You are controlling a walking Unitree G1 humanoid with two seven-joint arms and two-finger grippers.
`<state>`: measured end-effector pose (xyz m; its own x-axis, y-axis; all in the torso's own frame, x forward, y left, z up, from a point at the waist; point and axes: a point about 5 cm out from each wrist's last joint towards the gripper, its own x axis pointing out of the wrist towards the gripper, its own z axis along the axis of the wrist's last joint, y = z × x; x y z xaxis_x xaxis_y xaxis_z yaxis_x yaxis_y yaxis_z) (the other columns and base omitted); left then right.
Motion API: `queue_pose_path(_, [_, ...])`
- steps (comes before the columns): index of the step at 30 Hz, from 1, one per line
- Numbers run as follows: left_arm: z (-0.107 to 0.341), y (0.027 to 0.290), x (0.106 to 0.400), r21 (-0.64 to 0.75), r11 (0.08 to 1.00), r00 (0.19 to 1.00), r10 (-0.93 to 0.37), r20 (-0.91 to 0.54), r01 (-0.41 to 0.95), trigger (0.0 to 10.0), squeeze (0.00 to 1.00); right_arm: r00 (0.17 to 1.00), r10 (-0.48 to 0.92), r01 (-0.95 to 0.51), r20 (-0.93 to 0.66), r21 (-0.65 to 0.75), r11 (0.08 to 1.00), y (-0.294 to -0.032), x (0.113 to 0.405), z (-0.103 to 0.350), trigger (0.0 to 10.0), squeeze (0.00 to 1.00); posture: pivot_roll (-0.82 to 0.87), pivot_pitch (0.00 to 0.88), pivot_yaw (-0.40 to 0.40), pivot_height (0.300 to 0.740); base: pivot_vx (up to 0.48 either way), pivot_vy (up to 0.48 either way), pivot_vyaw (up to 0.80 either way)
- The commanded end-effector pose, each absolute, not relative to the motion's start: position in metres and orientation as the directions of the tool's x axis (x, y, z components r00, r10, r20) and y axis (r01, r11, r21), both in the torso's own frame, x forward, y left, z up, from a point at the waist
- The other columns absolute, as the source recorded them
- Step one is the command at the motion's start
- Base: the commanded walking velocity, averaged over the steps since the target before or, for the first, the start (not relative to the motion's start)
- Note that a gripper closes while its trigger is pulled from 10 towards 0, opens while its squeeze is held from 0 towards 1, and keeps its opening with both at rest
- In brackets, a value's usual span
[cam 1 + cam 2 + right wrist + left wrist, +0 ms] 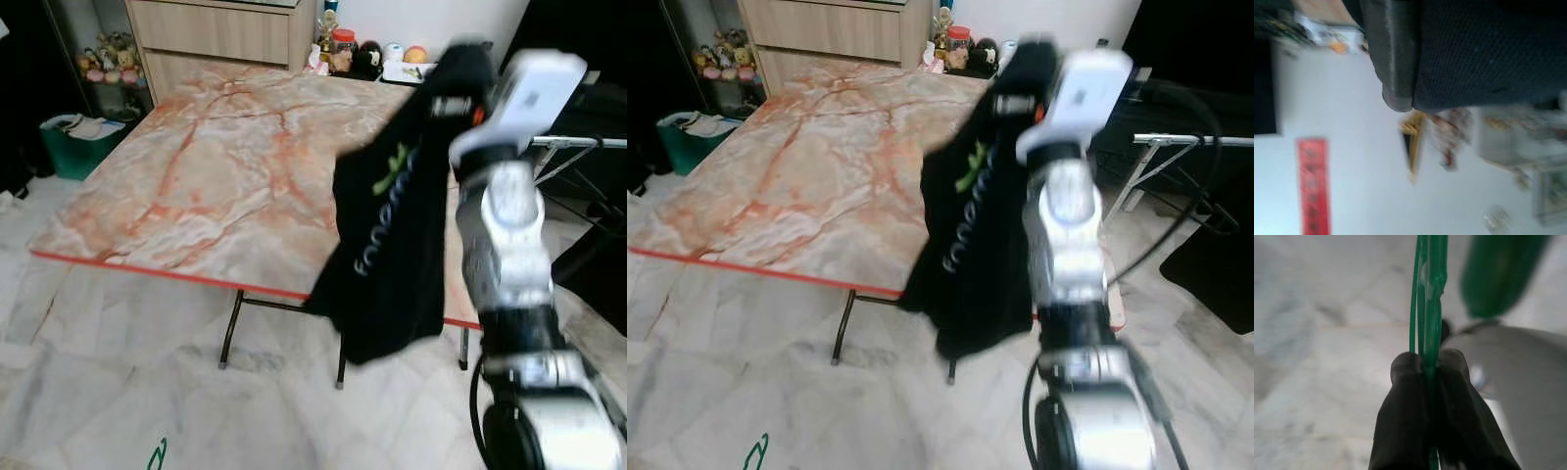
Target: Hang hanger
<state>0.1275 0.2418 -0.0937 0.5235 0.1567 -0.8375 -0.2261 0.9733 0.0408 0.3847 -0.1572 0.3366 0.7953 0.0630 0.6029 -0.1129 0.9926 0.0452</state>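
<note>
Up close, the left end effector point(1425, 382) is clamped on a thin green hanger point(1429, 293), its two black fingers point(1400, 416) pressed together with the wire pinched between the tips. The hanger's wires run straight out past the fingertips, over pale marble floor point(1312, 333).

The right end effector point(1400, 73) is raised beside the marble-patterned counter point(196, 176); one dark finger lies against black fabric, and whether its fingers are parted or together cannot be told. A black garment point(392, 245) with light lettering and a green mark hangs from the top of the silver right arm point(505, 245), draping down past the counter's red near edge, in front of its right-hand legs.

Beyond the counter's far edge stand a wooden cabinet point(216, 34) and a cluster of jars and small items point(353, 54). Left of the counter sits a green bin point(73, 142) on the floor. To the counter's right is a metal rack point(578, 147).
</note>
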Motion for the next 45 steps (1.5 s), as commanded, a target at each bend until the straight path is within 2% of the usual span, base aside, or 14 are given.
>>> queue_pose_path(1, [-0.098,0.243,0.116,0.057,0.974,0.48,0.158,-0.863,-0.219,10.0,0.0,0.784,0.072,-0.117,0.617,0.032,0.993,-0.152,0.388,0.348,10.0,0.0,0.08,0.089,-0.067,0.74,0.304,0.0,0.0])
queue_pose_path(10, [-0.099,0.238,0.116,0.054,0.976,0.467,0.149,-0.872,-0.211,10.0,0.0,0.823,0.053,-0.111,0.565,0.068,0.991,-0.147,0.401,0.345,10.0,0.0,0.09,0.102,-0.067,0.74,0.291,0.0,0.0])
queue_pose_path(18, [-0.098,0.234,0.126,0.052,0.976,0.468,0.148,-0.871,-0.212,10.0,0.0,0.864,0.09,-0.123,0.496,0.035,0.992,-0.142,0.408,0.323,10.0,0.0,0.09,0.111,-0.076,0.74,0.283,0.0,0.0])
queue_pose_path(20, [-0.097,0.234,0.128,0.052,0.976,0.469,0.148,-0.871,-0.211,10.0,0.0,0.883,0.091,-0.116,0.461,0.026,0.993,-0.143,0.41,0.314,10.0,0.0,0.09,0.113,-0.077,0.74,0.281,0.0,0.0])
queue_pose_path(24, [-0.096,0.235,0.132,0.05,0.977,0.468,0.145,-0.872,-0.209,10.0,0.0,0.958,0.103,-0.107,0.266,0.0,0.994,-0.145,0.414,0.264,10.0,0.0,0.08,0.115,-0.08,0.74,0.066,0.0,0.0])
queue_pose_path(27, [-0.096,0.232,0.135,0.041,0.979,0.471,0.132,-0.872,-0.198,10.0,0.0,0.988,0.101,-0.1,0.118,-0.02,0.995,-0.149,0.403,0.206,10.0,0.0,0.09,0.119,-0.082,0.74,0.0,0.0,0.0])
queue_pose_path(33, [-0.096,0.229,0.137,0.04,0.982,0.467,0.123,-0.876,-0.184,10.0,0.0,0.997,0.071,-0.071,0.009,-0.017,0.997,-0.157,0.378,0.154,10.0,0.0,0.09,0.123,-0.08,0.74,0.0,0.0,0.0])
queue_pose_path(45, [-0.097,0.228,0.134,0.038,0.983,0.461,0.118,-0.879,-0.179,10.0,0.0,0.999,-0.05,0.05,-0.012,0.032,0.998,-0.177,0.343,0.134,10.0,0.02,0.09,0.113,-0.084,0.74,0.0,0.0,0.0])
